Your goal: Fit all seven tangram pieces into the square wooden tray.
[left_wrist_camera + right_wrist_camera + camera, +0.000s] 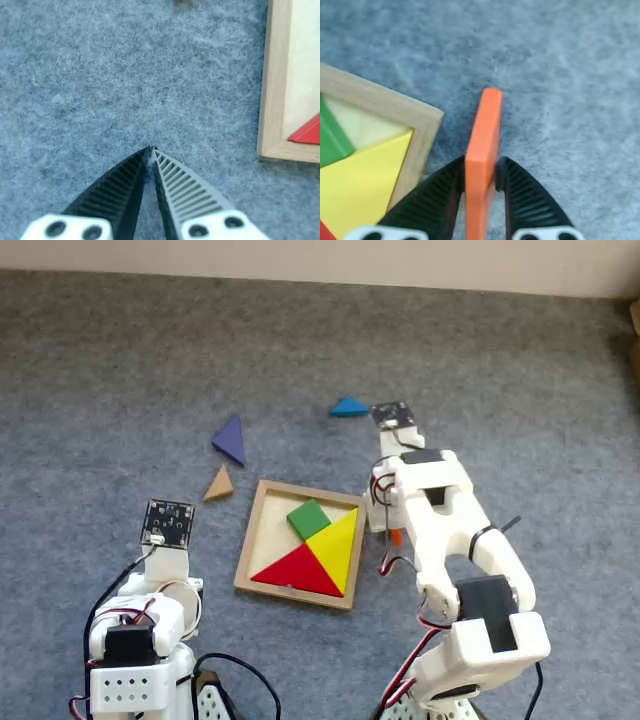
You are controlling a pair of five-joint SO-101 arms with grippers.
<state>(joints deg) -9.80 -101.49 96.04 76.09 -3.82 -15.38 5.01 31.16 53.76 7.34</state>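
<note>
Jaws of the left gripper (150,150) are pressed together beside the tray (267,100). An orange piece (487,120) is pinched on edge by the right gripper (481,169), just beside the tray's corner. Inside it three pieces (335,545) are seated; beyond, three triangles (231,439) are scattered.

Left of the wooden tray (250,535), the left arm (140,630) is white with black cables and a square black board (168,523). Right of it, the right arm (450,530) is white, black-jointed and red-wired, with ribbed black fingers (437,192).
</note>
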